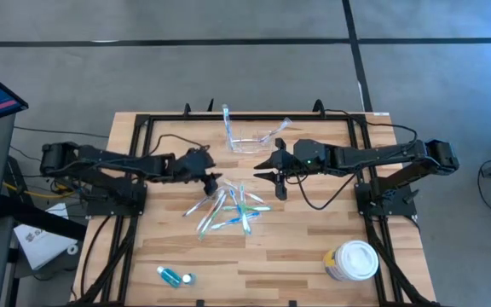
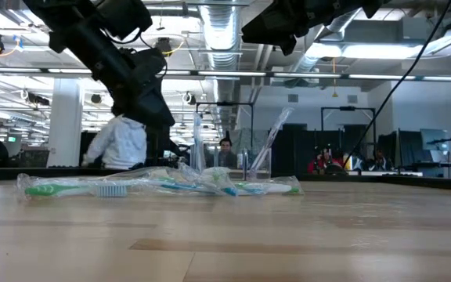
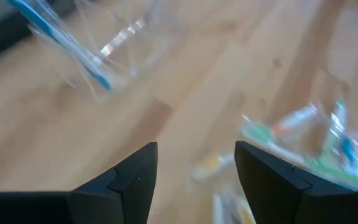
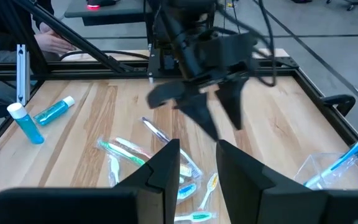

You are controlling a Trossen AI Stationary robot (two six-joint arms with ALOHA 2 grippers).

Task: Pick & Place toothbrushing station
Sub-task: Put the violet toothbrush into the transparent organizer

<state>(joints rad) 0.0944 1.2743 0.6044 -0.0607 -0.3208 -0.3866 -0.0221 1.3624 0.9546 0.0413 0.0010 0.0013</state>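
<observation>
The toothbrushing station [image 1: 250,141] is a low clear plastic holder at the far middle of the table, resting on its base. Two wrapped toothbrushes stand tilted in it [image 1: 227,119] [image 1: 276,130]. It also shows in the low view [image 2: 245,168] and the left wrist view [image 3: 114,46]. A pile of wrapped toothbrushes [image 1: 228,211] lies flat near the table's middle. My left gripper [image 1: 214,180] is open and empty, above the table, left of the holder and beside the pile. My right gripper [image 1: 271,168] is open and empty, just in front of the holder's right part, above the pile's far end.
A round white-lidded tub [image 1: 353,261] stands at the near right. Two small blue bottles [image 1: 175,275], one lying and one standing, are at the near left; they also show in the right wrist view [image 4: 53,109]. A black frame [image 1: 143,119] runs around the table's edges. People show in the room behind [image 2: 124,141].
</observation>
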